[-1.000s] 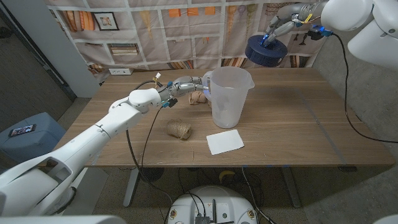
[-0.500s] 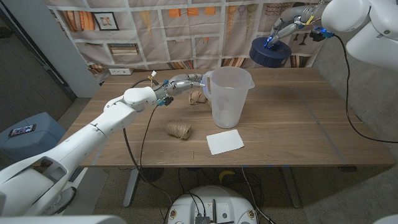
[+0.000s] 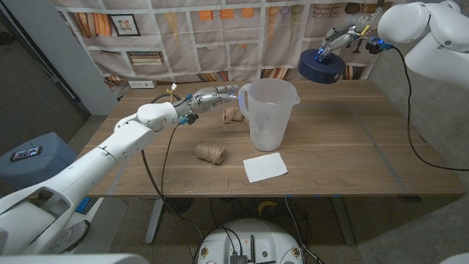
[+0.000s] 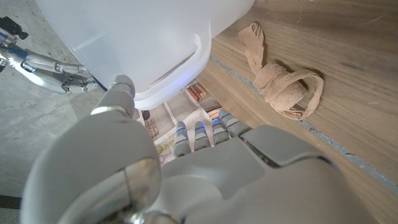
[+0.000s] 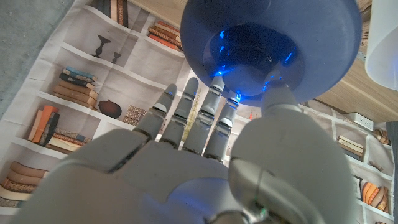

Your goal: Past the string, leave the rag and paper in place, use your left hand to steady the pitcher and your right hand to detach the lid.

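One busy: left hand (image 3: 220,96) open beside pitcher (image 3: 268,114), right hand (image 3: 338,34) holds lid (image 3: 321,65).

We see a translucent white pitcher (image 3: 270,115), dark blue lid (image 3: 321,66), tan rag (image 3: 232,115) behind it, brown string (image 3: 211,152), white paper (image 3: 265,167) in front, on a wood-grain table (image 3: 344,139).
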